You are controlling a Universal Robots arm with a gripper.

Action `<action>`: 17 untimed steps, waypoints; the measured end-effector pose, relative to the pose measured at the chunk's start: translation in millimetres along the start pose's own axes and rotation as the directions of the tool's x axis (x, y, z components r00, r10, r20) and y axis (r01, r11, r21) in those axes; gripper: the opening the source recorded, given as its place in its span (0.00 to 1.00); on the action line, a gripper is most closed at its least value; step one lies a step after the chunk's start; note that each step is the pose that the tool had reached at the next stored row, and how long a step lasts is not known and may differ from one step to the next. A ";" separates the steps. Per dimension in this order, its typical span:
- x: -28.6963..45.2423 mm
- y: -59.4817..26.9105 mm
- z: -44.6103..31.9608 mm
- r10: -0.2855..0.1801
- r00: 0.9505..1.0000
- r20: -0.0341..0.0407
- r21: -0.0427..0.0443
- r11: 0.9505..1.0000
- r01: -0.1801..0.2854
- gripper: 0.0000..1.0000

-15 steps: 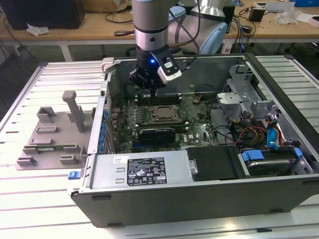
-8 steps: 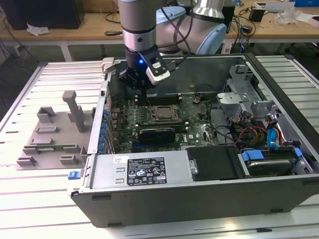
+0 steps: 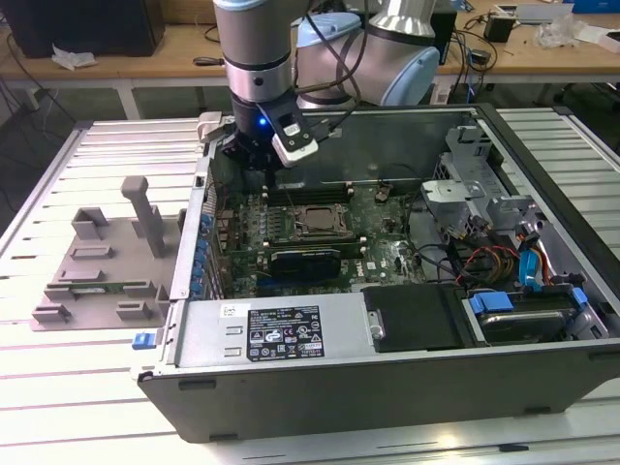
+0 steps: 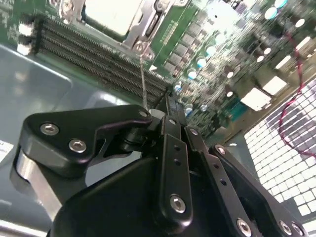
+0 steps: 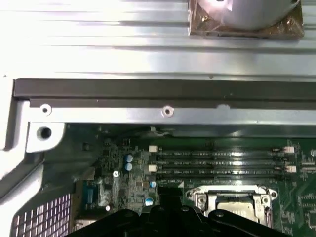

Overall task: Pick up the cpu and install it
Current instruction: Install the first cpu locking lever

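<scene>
The cpu (image 4: 112, 14) shows as a pale silvery square lying inside the metal socket frame (image 3: 312, 221) on the green motherboard (image 3: 383, 242) of the open computer case. The same socket frame (image 5: 232, 203) appears in the first wrist view, beside the memory slots (image 5: 217, 163). My gripper (image 3: 256, 167) hangs over the back of the board toward the exterior view's left, near the case wall and apart from the socket. In the second wrist view its black fingers (image 4: 170, 123) meet at the tips, so the gripper (image 4: 167, 104) is shut with nothing between them.
A long black card (image 3: 305, 260) lies in front of the socket. The power supply (image 3: 281, 331), drive bays (image 3: 518, 315) and cable bundles crowd the case's front and the exterior view's right. A grey fixture (image 3: 102, 257) sits on the slatted table beside the case.
</scene>
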State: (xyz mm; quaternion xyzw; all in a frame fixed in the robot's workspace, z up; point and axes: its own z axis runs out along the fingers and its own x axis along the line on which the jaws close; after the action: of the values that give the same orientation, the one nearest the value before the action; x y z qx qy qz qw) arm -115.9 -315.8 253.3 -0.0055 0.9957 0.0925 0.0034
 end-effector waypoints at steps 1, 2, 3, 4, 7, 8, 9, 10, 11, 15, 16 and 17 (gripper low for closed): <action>-0.6 0.0 0.0 0.000 1.000 0.000 0.000 1.000 0.000 0.11; -3.0 -0.1 0.0 0.000 1.000 0.000 0.001 1.000 0.000 0.11; -5.8 -0.1 0.0 0.000 1.000 0.000 0.001 1.000 0.000 0.11; -8.7 -0.1 0.0 0.000 1.000 0.000 0.002 1.000 0.000 0.11; -25.3 -0.4 0.1 0.001 1.000 -0.001 0.002 1.000 -0.001 0.11; -34.3 -0.7 0.5 0.001 1.000 -0.001 0.002 1.000 -0.001 0.11; -38.5 -0.8 0.8 0.001 1.000 -0.001 0.002 1.000 -0.001 0.11; -42.6 -0.9 1.1 0.001 1.000 0.000 0.002 1.000 -0.001 0.11; -51.2 -1.2 1.6 0.001 1.000 -0.001 0.002 1.000 -0.001 0.11; -52.9 -1.2 2.0 0.001 1.000 0.000 0.002 1.000 -0.001 0.11; -53.0 -1.6 3.7 0.001 1.000 0.000 0.002 1.000 -0.001 0.11; -53.0 -2.0 5.7 0.000 1.000 0.001 0.002 1.000 0.000 0.11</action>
State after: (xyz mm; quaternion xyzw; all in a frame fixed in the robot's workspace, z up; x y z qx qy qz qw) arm -62.9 -316.1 247.7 -0.0053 0.9958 0.0914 0.0038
